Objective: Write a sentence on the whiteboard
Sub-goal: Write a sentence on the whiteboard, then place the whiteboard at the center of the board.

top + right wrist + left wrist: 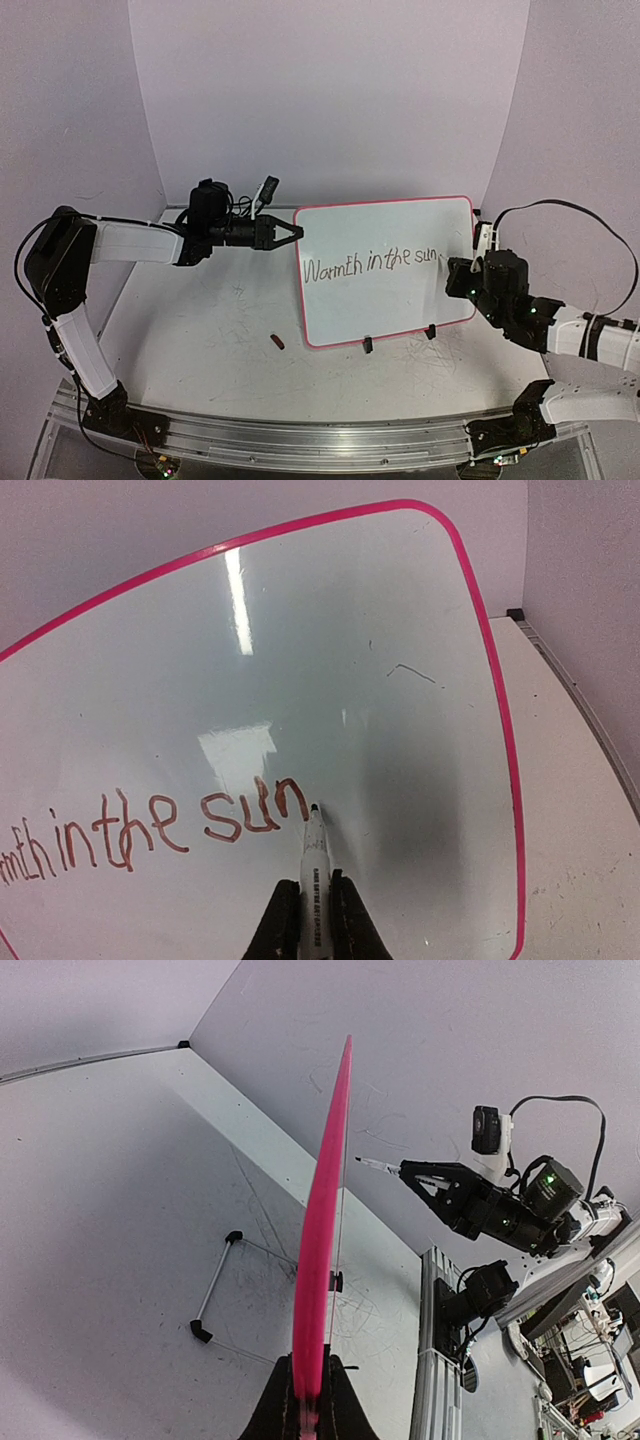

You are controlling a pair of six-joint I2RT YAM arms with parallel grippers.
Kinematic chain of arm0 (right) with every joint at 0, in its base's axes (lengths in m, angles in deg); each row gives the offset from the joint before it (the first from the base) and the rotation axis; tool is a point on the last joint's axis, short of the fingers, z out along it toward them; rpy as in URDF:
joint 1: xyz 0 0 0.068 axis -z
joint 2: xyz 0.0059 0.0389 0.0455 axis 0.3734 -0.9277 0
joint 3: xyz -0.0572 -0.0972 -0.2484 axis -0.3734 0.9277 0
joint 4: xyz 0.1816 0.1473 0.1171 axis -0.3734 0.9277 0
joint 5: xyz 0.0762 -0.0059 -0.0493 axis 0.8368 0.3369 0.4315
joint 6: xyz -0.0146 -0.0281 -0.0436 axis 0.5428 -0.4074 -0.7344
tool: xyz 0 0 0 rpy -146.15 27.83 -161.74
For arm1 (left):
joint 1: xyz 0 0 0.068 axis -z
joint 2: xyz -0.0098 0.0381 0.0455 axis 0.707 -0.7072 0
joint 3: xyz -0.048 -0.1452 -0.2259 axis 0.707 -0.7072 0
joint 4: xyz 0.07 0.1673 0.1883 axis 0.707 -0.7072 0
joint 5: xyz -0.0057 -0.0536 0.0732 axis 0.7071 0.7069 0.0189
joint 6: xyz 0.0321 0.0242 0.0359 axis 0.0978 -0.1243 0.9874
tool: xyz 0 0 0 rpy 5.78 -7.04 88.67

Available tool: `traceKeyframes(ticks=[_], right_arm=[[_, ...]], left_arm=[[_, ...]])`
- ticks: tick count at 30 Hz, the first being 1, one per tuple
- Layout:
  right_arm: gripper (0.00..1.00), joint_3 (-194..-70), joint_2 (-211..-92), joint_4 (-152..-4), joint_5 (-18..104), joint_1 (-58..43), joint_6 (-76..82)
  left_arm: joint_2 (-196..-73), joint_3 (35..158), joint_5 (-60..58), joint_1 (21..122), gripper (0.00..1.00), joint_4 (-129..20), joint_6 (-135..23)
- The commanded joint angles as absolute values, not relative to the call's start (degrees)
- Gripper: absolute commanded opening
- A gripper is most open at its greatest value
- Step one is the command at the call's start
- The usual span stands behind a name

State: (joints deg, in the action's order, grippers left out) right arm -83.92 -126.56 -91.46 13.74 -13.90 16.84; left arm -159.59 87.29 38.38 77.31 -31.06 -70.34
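The whiteboard (390, 268), white with a pink frame, stands tilted on two black clip feet and carries brown writing "Warmth in the sun" (372, 263). My left gripper (297, 233) is shut on the board's upper left edge; in the left wrist view the pink edge (322, 1230) runs up from between the fingers (264, 1412). My right gripper (313, 920) is shut on a white marker (316, 865), whose tip rests at the board just right of the last "n" (290, 802). The top view has this gripper (457, 276) at the board's right side.
A small brown marker cap (278, 342) lies on the scuffed tabletop left of the board's lower corner. The board's wire stand (215, 1288) shows behind it. White walls curve round the back and sides. An aluminium rail (300, 440) runs along the near edge.
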Motion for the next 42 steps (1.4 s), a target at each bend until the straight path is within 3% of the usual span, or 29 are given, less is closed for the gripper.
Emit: traceKeyframes(ticks=[1, 15, 21, 23, 32, 36, 42], right_arm=[[0.00, -85.1, -127.5, -93.0, 13.4, -12.9, 16.2], [0.00, -84.9, -131.5, -97.1, 14.6, -11.8, 15.6], [0.00, -88.9, -120.3, -85.6, 12.2, -11.9, 17.1], [0.00, -90.1, -114.2, -80.0, 11.1, -11.8, 17.9], [0.00, -93.3, -104.4, -71.1, 19.0, -11.8, 16.7], [0.00, -93.6, -105.2, -71.0, 20.9, -11.9, 16.3], [0.00, -92.3, -106.7, -72.4, 27.0, -11.8, 15.6]], left_arm=[[-158.5, 87.8, 38.3, 79.4, 0.00, -34.1, -68.5], [-158.5, 87.8, 38.3, 79.4, 0.00, -34.1, -68.4], [-158.0, 87.8, 37.6, 79.3, 0.02, -34.2, -68.3], [-157.8, 88.1, 37.5, 79.2, 0.08, -34.3, -68.4], [-151.5, 89.2, 32.1, 77.4, 0.69, -36.8, -72.7], [-146.1, 88.4, 25.2, 77.2, 0.78, -42.1, -75.2], [-136.3, 88.5, 4.2, 77.1, 0.79, -66.0, -75.1]])
